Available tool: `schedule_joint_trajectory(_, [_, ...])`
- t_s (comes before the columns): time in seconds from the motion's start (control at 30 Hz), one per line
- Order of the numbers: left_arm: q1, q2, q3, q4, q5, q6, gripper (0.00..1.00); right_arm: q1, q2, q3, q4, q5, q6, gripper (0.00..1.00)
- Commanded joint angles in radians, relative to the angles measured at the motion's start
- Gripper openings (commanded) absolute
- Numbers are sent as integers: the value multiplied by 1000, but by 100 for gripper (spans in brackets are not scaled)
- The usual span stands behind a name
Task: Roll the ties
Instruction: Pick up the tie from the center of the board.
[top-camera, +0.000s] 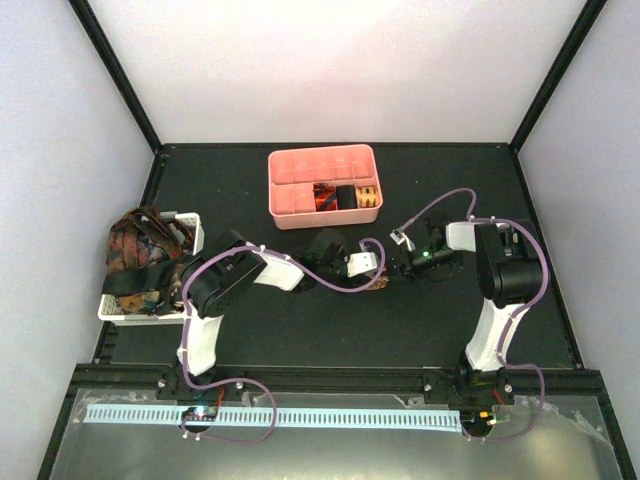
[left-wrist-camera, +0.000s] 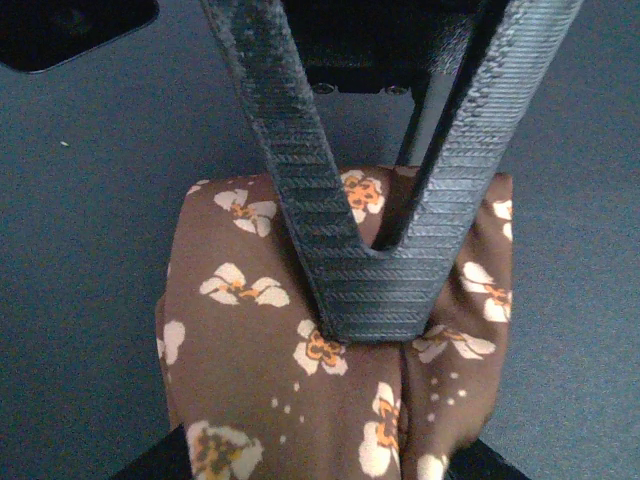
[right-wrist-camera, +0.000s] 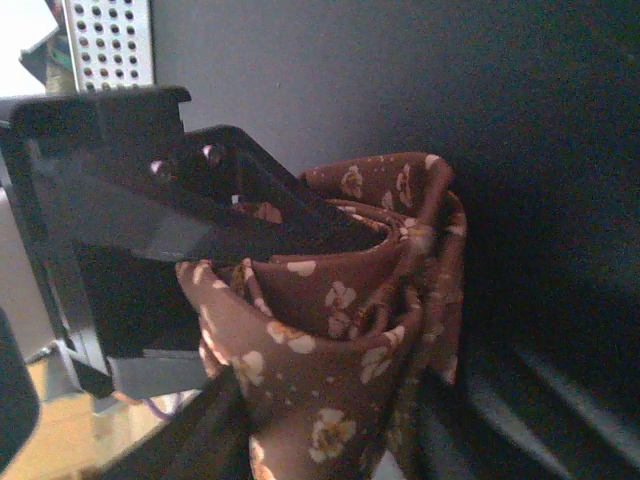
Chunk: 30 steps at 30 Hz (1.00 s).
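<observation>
Brown flower-print fabric tie (left-wrist-camera: 240, 350), partly rolled, mid-surface between both tools.
Left tool (left-wrist-camera: 370, 320) pinched tight on the roll's fabric, tips nearly meeting. Right tool (top-camera: 400, 268) just beside it on the opposite side, its dark fingers (right-wrist-camera: 190, 440) flanking the roll; can't tell if they grip. Behind: pink compartmented plastic tray (top-camera: 290, 205) holding a few rolled ties (top-camera: 345, 197). Far left: white slotted plastic basket (top-camera: 150, 314) heaped with loose ties (top-camera: 145, 250). Black surface (top-camera: 300, 335) under all.
</observation>
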Motion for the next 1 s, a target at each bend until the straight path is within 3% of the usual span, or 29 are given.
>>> schedule_joint_trajectory(0.0, [-8,38,-29,-159,-51,4,24,-9,-11,29,-16,45,-3,48])
schedule_joint_trajectory(0.1, [-8,40,-30,-157,-47,6,24,-10,-17,40,2,44,33,49])
schedule_joint_trajectory(0.17, [-8,39,-30,-157,-46,5,24,-10,-20,40,19,43,52,44])
schedule_joint_trajectory(0.33, [-8,38,-30,-155,-47,6,25,-10,-16,37,34,56,68,12])
schedule_joint_trajectory(0.4, [-8,32,-30,-152,-49,1,31,-11,-11,36,29,63,61,2])
schedule_joint_trajectory(0.47, [-5,13,-42,-128,-43,-11,45,-10,-8,31,25,65,50,2])
schedule_joint_trajectory(0.53, [6,-29,-71,-77,-19,-26,74,-10,-11,25,22,59,35,2])
schedule_joint_trajectory(0.6, [13,-80,-114,-1,-9,-36,97,-9,-22,20,19,49,9,1])
schedule_joint_trajectory(0.8, [16,-133,-139,23,-43,-14,99,-9,-85,-10,47,9,-55,2])
schedule_joint_trajectory(0.97, [19,-131,-195,144,-119,-36,99,5,-178,-45,68,18,-149,2])
